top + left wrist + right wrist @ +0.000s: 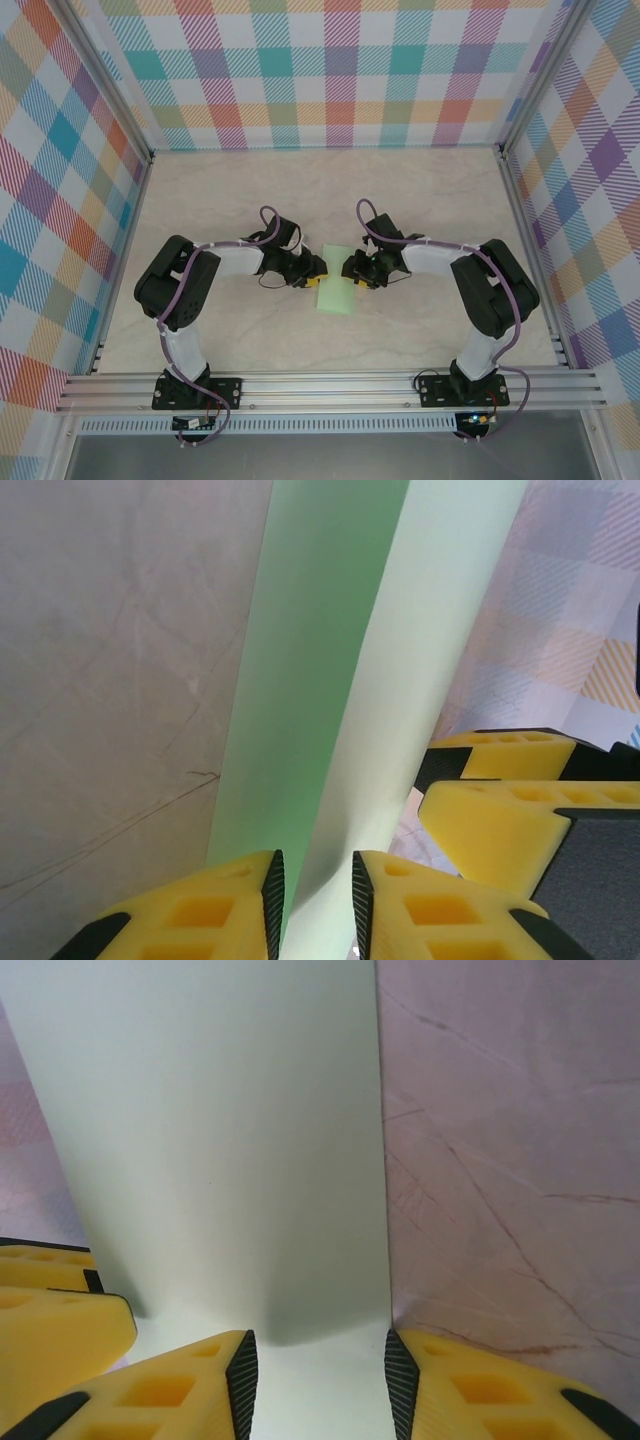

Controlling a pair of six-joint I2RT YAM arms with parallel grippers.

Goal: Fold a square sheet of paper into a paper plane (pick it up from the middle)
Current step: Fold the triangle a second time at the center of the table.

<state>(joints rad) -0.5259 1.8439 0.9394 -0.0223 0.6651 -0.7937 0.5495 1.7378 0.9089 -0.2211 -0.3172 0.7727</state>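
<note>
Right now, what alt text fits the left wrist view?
A pale green sheet of paper, bent lengthwise, runs up from between the parted yellow fingers of the left tool. The right tool is lower right, marbled table left.

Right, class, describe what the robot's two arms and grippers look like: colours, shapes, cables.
Both the left arm and right arm have bulky black joints linked by smooth white tubes, with a purple cable looping along each. Each stands on a black base plate. The left gripper and right gripper have chunky yellow fingers with cut-out hollows and black ribbed pads inside.
</note>
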